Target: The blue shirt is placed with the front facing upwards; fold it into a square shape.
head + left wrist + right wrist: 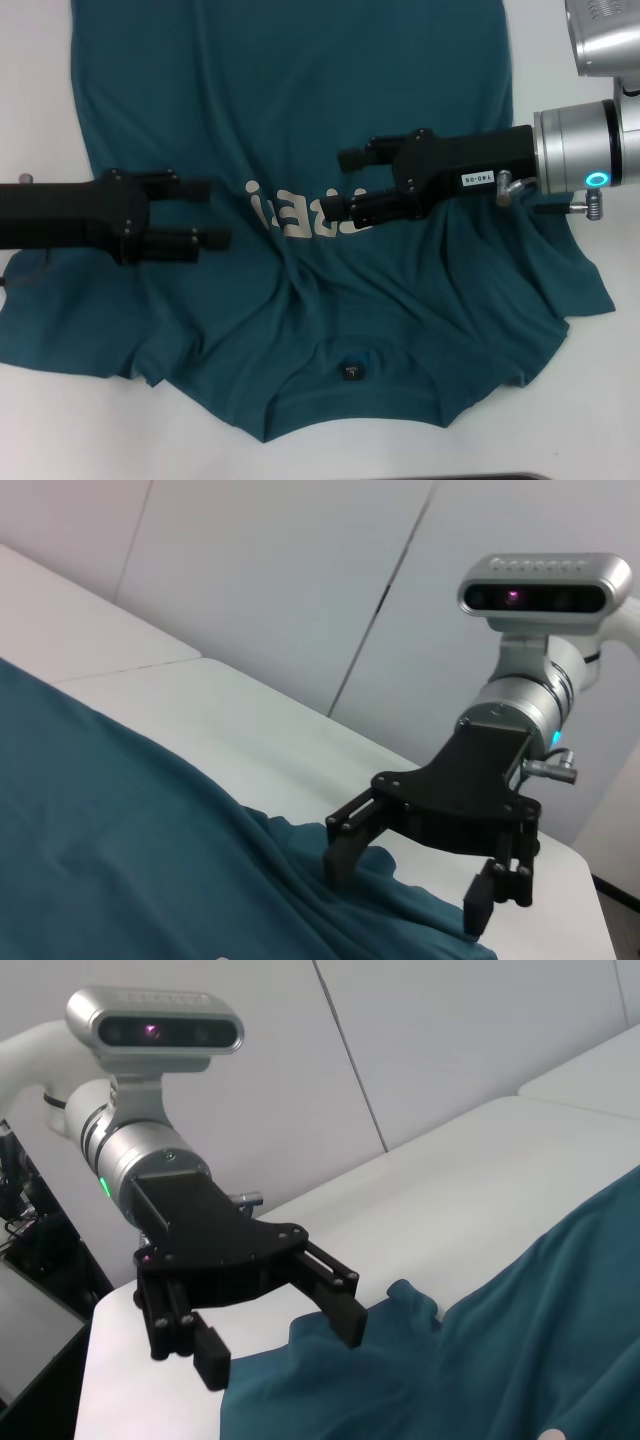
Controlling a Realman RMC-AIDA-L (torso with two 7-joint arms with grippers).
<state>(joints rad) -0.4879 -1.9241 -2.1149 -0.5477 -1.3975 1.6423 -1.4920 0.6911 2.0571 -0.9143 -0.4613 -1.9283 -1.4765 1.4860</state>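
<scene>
The blue shirt [300, 100] lies spread on the white table [35, 110], front up, with its collar and small black neck label [351, 372] at the near edge. Pale lettering [285, 215] shows on the chest between the two arms. My left gripper [210, 213] comes in from the left, open, low over the chest with nothing between its fingers. My right gripper [338, 182] comes in from the right, also open and holding nothing, and covers part of the lettering. The left wrist view shows the right gripper [407, 888] just above the cloth [100, 830]. The right wrist view shows the left gripper [280, 1345] over the cloth [500, 1360].
Both sleeves lie rumpled at the near corners, one at the left [60, 330] and one at the right [565, 290]. The fabric around the collar is creased. Bare table shows left, right and in front of the shirt. Grey wall panels [300, 570] stand behind the table.
</scene>
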